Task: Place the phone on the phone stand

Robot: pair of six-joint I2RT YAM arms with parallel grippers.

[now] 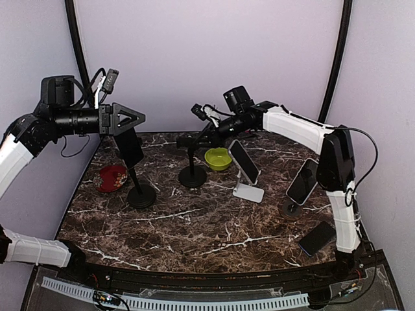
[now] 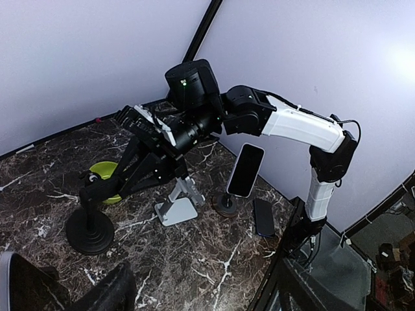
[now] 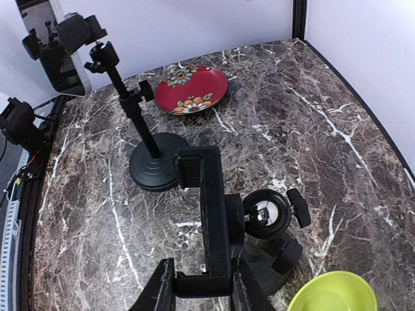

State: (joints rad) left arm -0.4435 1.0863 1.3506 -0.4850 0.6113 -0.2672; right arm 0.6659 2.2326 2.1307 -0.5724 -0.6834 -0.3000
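Right tool is closed on the lower end of the black plastic phone clamp of the middle black round-base pole stand, with fingers pressed on both sides. Left tool is spread wide, nothing seen between its fingers, just above the dark slab smartphone. That smartphone is seen clamped, tilted, atop the left black round-base pole stand on the brown marble counter. Contact between left tool and smartphone cannot be told. A red floral plate lies near that stand's base.
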